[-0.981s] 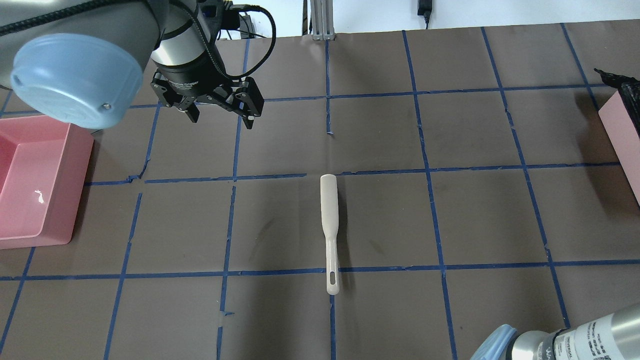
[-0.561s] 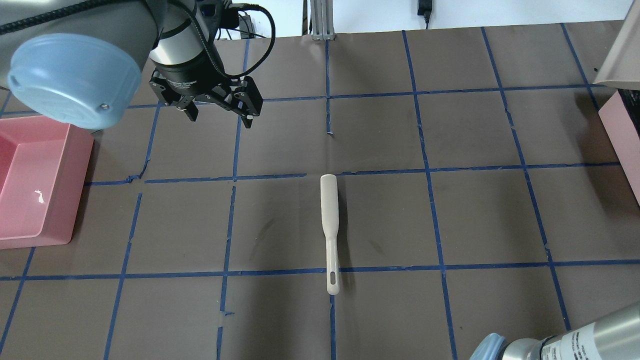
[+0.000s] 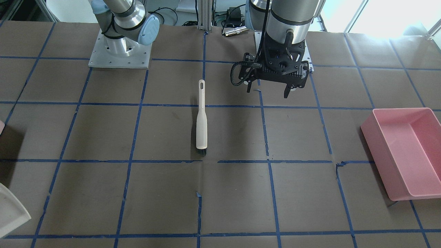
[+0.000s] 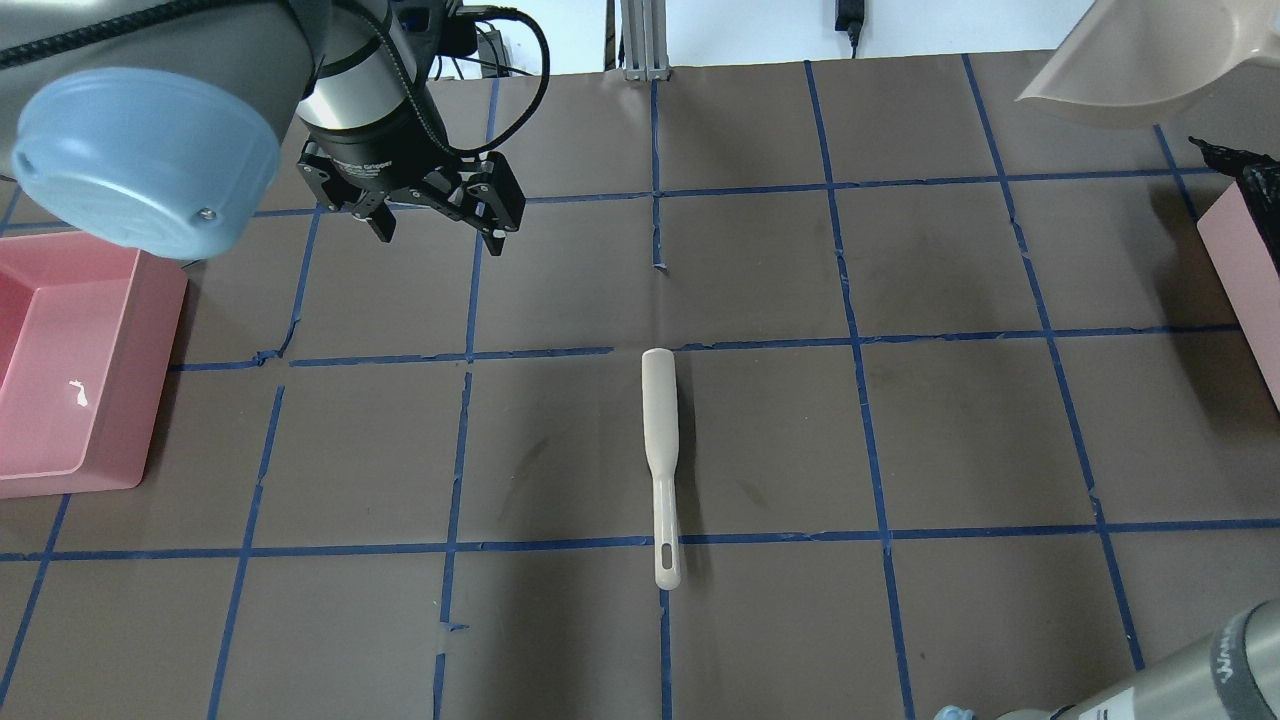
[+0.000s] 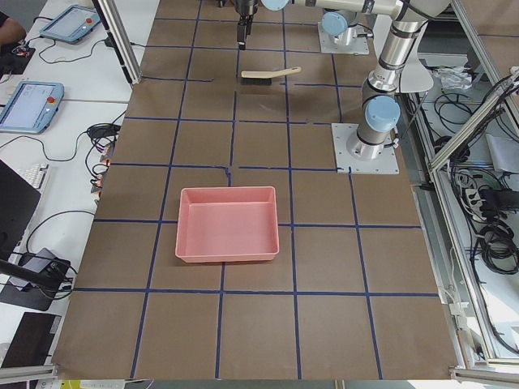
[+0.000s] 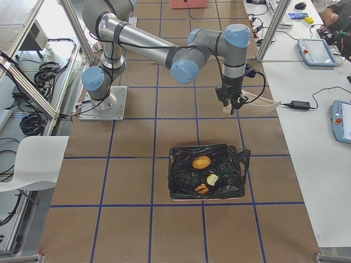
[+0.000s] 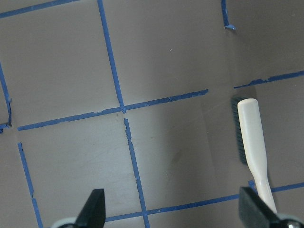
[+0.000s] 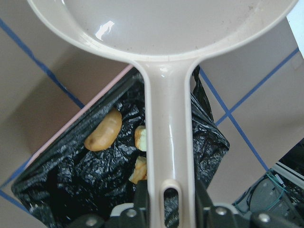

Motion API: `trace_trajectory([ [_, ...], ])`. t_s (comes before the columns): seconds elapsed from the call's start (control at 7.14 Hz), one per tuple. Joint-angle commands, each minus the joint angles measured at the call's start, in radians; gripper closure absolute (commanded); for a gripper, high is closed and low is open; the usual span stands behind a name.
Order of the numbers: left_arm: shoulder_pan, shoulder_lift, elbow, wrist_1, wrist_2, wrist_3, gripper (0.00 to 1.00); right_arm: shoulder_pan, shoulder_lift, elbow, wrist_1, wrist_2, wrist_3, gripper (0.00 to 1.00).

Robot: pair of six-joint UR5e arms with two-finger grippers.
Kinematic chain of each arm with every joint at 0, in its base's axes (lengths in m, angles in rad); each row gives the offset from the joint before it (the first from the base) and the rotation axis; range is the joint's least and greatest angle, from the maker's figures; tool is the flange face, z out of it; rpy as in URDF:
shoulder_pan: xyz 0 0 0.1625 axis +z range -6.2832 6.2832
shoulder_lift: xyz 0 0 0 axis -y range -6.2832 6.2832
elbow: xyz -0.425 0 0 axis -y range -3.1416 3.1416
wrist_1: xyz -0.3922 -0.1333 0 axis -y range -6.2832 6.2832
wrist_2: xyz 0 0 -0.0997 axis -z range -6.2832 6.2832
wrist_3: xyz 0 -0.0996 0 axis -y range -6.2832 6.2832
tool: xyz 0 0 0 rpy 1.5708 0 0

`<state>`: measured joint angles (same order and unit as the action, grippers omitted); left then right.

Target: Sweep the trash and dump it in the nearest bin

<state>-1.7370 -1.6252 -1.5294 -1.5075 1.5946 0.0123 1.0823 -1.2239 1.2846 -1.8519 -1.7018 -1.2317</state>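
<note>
The right gripper (image 8: 171, 205) is clamped on the handle of the cream dustpan (image 8: 166, 28), a finger pressed to each side of it. The pan's scoop looks empty and is turned up, away from the fingers. Below it sits the bin (image 8: 95, 100), of which only a pink edge shows around its black bag liner (image 8: 71, 180). All the trash lies inside on the liner: the brown potato-like lump (image 8: 103, 136) and two apple-core pieces (image 8: 141, 137), well below the fingers and apart from them.

From overhead, the dustpan has risen into the top right corner, where a second ago only an edge of it showed, while the right arm has stayed in the lower corner. That suggests the dump is done and the pan is being carried away.

Farther across the table, the brush (image 4: 660, 440) lies flat and untouched in the middle. Beyond it the left gripper (image 4: 440, 225) hovers, fingers spread wide and holding nothing, hardly shifted. The large pink tub (image 4: 60, 400) stands at the far end.
</note>
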Motion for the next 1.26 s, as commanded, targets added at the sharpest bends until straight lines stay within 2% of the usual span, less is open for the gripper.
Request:
trace_trajectory([
  [0.0,0.007,0.001,0.000,-0.005,-0.002,0.000,0.00,0.114,-0.003,0.054,0.006,0.010,0.237,1.00],
  [0.56,0.008,0.001,-0.002,-0.005,-0.005,0.000,0.00,0.351,0.009,0.088,0.007,0.013,0.701,1.00],
  [0.84,0.008,0.002,-0.003,-0.003,-0.007,0.000,0.00,0.444,0.007,0.136,0.002,0.079,0.930,1.00],
  [1.12,0.008,0.001,-0.005,0.000,-0.005,0.000,0.00,0.522,0.024,0.144,-0.013,0.141,1.018,1.00],
])
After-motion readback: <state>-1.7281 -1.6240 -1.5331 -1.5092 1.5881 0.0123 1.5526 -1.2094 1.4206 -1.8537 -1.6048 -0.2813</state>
